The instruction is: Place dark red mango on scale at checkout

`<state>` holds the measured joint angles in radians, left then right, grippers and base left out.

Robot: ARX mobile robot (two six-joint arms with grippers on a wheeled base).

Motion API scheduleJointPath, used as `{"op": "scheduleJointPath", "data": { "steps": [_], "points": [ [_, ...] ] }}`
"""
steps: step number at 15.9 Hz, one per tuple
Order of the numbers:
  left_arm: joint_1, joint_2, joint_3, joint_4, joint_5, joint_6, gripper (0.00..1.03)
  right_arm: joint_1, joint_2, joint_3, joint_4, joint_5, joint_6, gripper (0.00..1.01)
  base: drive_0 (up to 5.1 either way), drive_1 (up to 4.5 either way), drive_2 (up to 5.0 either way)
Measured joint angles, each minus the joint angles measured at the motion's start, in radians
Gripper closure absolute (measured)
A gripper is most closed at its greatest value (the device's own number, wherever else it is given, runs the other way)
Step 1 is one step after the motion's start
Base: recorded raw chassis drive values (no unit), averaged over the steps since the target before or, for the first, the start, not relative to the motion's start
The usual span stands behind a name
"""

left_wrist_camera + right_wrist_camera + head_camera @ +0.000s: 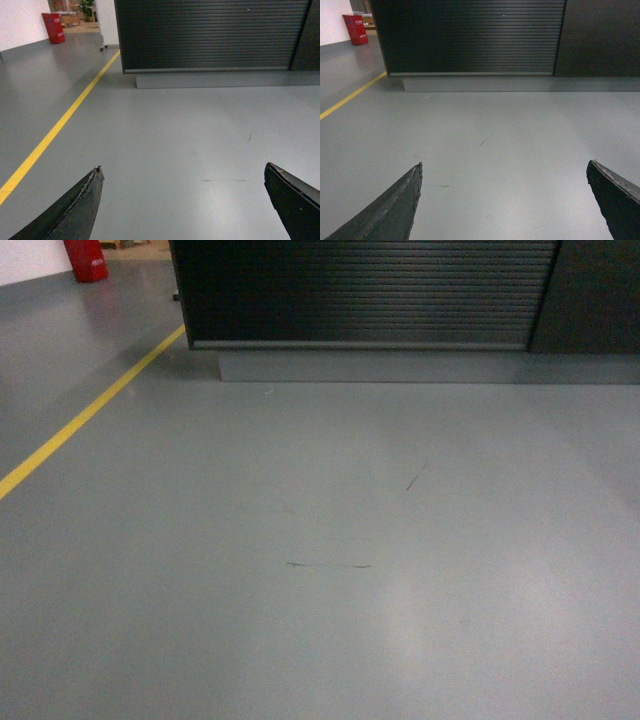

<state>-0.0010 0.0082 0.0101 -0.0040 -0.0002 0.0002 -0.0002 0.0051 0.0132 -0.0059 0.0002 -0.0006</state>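
Two tools, left (182, 200) and right (502, 200), spread wide, holding nothing, grey floor (320, 570), ribbed checkout (365, 290)

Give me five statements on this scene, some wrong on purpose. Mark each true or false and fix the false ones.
1. The left gripper is open and holds nothing. True.
2. The right gripper is shut on a mango. False: it is open and empty, and no mango shows in any view.
3. A yellow line runs along the floor left of the checkout. True.
4. The scale shows on the counter top. False: only the checkout's ribbed front is in view, not its top.
5. A red object stands far off at the upper left of the head view. True.
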Motion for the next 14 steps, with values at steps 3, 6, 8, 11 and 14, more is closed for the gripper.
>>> {"op": "scheduleJointPath", "data": {
  "steps": [3, 6, 8, 11, 14],
  "points": [
    [0.000, 0.000, 0.000, 0.002, 0.000, 0.000, 0.05, 0.000, 0.000, 0.000, 0.002, 0.000, 0.000, 0.03, 0.1, 4.41, -4.3],
    [0.000, 0.000, 0.000, -0.002, 0.000, 0.000, 0.05, 0.000, 0.000, 0.000, 0.002, 0.000, 0.000, 0.03, 0.1, 4.48, -4.2],
    [0.000, 0.000, 0.000, -0.001, -0.001, 0.000, 0.05, 0.000, 0.000, 0.000, 0.001, 0.000, 0.000, 0.03, 0.2, 4.51, -4.2],
    [0.000, 0.000, 0.000, 0.002, -0.001, 0.000, 0.05, 0.000, 0.000, 0.000, 0.005, 0.000, 0.000, 0.03, 0.0, 4.30, -4.4],
    [0.000, 0.000, 0.000, -0.001, 0.000, 0.000, 0.05, 0.000, 0.000, 0.000, 0.001, 0.000, 0.000, 0.03, -0.1, 4.28, -4.4]
  ]
}}
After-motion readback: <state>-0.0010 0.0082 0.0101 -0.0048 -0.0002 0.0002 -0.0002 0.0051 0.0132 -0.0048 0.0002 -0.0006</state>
